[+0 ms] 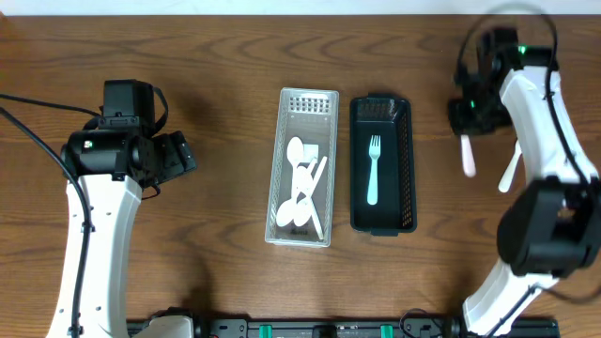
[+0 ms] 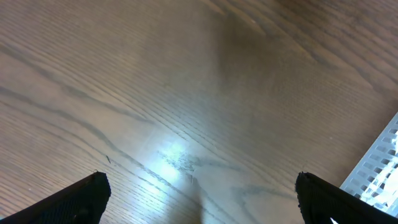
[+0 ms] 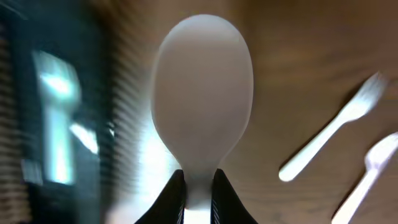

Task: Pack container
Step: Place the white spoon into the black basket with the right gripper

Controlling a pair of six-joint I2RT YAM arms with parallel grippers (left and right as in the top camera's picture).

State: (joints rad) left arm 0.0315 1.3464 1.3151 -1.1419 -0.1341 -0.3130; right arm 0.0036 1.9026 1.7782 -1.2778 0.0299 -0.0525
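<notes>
The table [image 1: 225, 56] is dark brown wood with a clear grain running across it, and it nearly fills every view, but a pale strip shows beyond its far edge in the overhead view. In the left wrist view a bright patch of light reflects from the wood.

The black basket [image 1: 406, 164] stands near the middle of the table, its long side running from the far edge to the near edge. A mint green fork [image 1: 373, 169] lies inside it along the same line, tines toward the far edge. Just beside the basket on its left stands a clear perforated tray [image 1: 284, 169] with several white spoons [image 1: 300, 183] in it.

The white spoon [image 3: 203, 93] is to the right of the basket, well apart from it. The right hand [image 3: 199, 186] is closed narrow on its handle. Its long axis runs almost parallel to the basket's long side, and the bowl points toward the far edge.

Further right of the basket, past the spoon, a white fork [image 3: 333, 134] lies slanted on the wood. Another white piece of cutlery [image 3: 372, 171] beside it is too blurred to name.

The left hand [image 2: 202, 199] is far to the left of the basket, past the tray. It is spread wide with only bare wood between its fingertips [image 2: 74, 199].
</notes>
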